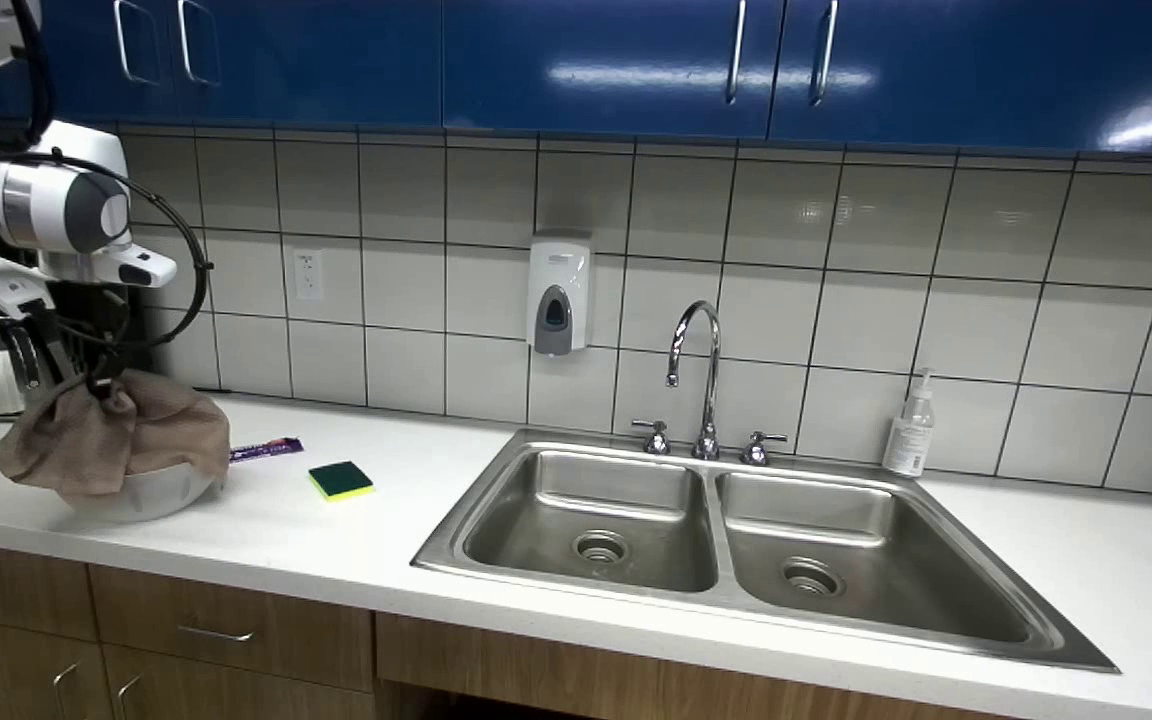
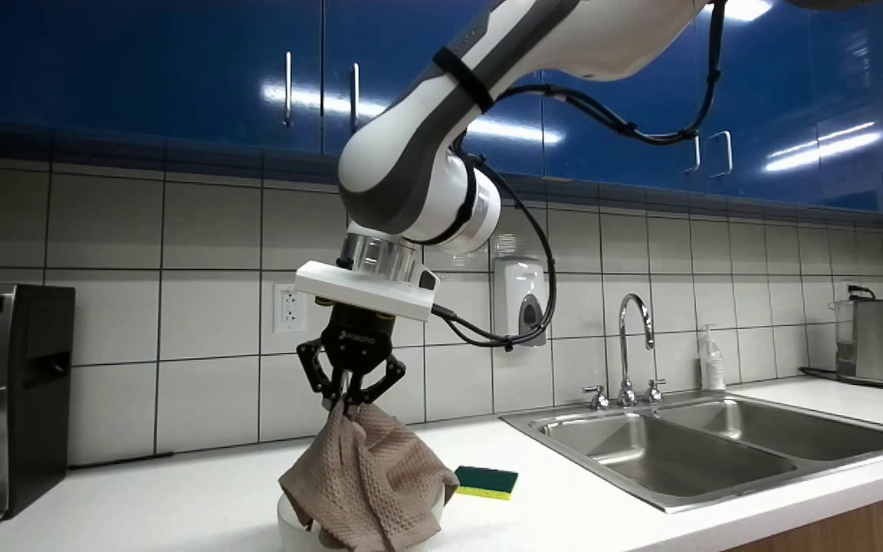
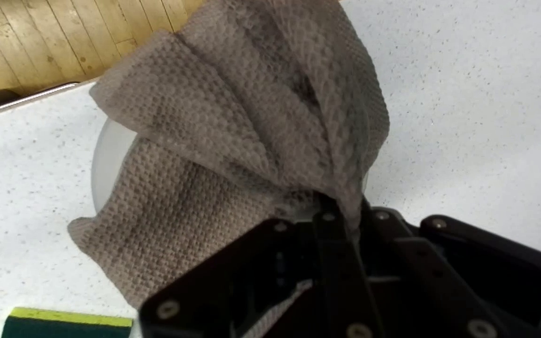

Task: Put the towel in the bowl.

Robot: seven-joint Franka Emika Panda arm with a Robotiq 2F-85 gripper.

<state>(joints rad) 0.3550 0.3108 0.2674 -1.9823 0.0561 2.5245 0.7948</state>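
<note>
Wrist view: we've got the tool (image 3: 352, 220) pinching a gathered fold of the brown towel (image 3: 242, 126), the rest hanging below over the bowl (image 3: 109, 159). In both exterior views we see it draped across the bowl's rim and down the outside; we can't tell how much sits inside. Bowl is on the counter (image 1: 416, 425), green-and-yellow sponge (image 1: 340, 480) near it, purple packet (image 1: 266, 449) just beside it, sink (image 1: 720, 540) well apart.

Towel (image 3: 237, 136) apparently blocks most of the bowl (image 1: 143, 496).
</note>
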